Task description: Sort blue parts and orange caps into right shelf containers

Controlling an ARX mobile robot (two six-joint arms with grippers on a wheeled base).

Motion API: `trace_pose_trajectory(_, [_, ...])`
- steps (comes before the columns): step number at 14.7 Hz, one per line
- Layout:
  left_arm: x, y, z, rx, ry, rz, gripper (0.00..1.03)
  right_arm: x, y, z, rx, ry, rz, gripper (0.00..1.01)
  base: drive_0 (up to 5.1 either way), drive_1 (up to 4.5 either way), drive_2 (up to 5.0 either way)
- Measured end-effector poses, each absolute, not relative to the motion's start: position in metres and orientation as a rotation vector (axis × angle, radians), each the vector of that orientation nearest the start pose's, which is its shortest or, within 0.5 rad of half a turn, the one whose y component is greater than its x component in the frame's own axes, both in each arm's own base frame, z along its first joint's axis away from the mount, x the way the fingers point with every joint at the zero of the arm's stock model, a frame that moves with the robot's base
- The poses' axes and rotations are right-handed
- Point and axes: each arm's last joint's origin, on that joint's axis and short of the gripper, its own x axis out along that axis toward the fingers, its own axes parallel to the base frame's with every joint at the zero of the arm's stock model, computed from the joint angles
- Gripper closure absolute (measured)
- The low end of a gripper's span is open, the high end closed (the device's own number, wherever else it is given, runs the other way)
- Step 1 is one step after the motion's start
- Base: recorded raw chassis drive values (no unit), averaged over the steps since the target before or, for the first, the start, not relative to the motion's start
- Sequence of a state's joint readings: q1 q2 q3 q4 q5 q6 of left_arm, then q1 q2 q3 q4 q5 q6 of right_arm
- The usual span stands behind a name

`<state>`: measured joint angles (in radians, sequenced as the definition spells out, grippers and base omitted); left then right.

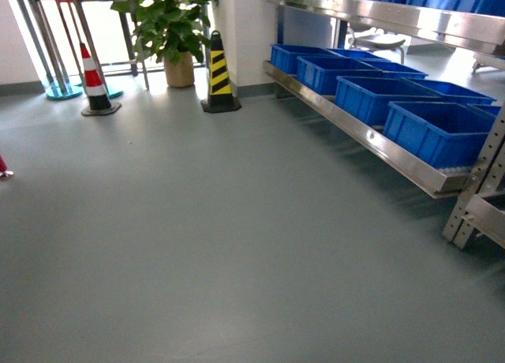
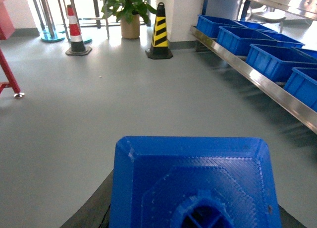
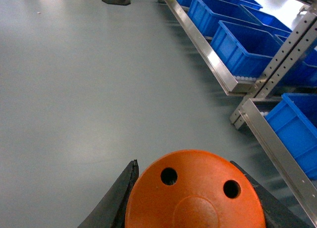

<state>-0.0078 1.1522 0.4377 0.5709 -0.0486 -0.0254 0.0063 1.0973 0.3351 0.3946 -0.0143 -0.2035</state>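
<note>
The left end effector (image 2: 195, 223) is closed on a blue part (image 2: 193, 181), which fills the lower half of the left wrist view with dark fingers (image 2: 91, 213) showing at either side of it. The right end effector (image 3: 193, 208) grips an orange cap (image 3: 195, 193), its flat top with two dark holes facing the camera and black fingers (image 3: 116, 198) pressed against both sides. Neither arm shows in the head view. There, a row of blue crates (image 1: 438, 126) sits on the low steel shelf (image 1: 355, 130) to the right, well away from both held pieces; their insides show nothing that can be made out. A striped yellow-black cone (image 1: 219, 75), a red-white cone (image 1: 96, 83) and a potted plant (image 1: 170, 24) stand on the grey floor (image 1: 197, 237) beyond
</note>
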Motion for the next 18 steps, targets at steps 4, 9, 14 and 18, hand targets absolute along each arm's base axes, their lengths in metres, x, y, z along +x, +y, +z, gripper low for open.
trace_pose_trajectory(4, [0.2328, -0.0004, 0.2156, -0.021, 0.143, 0.042, 0.59, 0.2085, 0.0017, 0.1780, -0.200, 0.364, 0.058, 0.58, -1.5, -1.54, -1.5])
trace_pose_trajectory(9, [0.2328, -0.0007, 0.2156, -0.021, 0.143, 0.040, 0.59, 0.2085, 0.0017, 0.1780, -0.200, 0.364, 0.058, 0.58, -1.6, -1.58, -1.6])
trace_pose_trajectory(14, [0.2328, -0.0013, 0.2157, -0.021, 0.142, 0.036, 0.59, 0.2085, 0.0017, 0.1780, -0.200, 0.364, 0.058, 0.58, -1.5, -1.50, -1.5])
trace_pose_trajectory(18, [0.2328, -0.0013, 0.2157, -0.021, 0.143, 0.036, 0.59, 0.2085, 0.0017, 0.1779, -0.200, 0.364, 0.058, 0.58, -1.5, -1.50, -1.5])
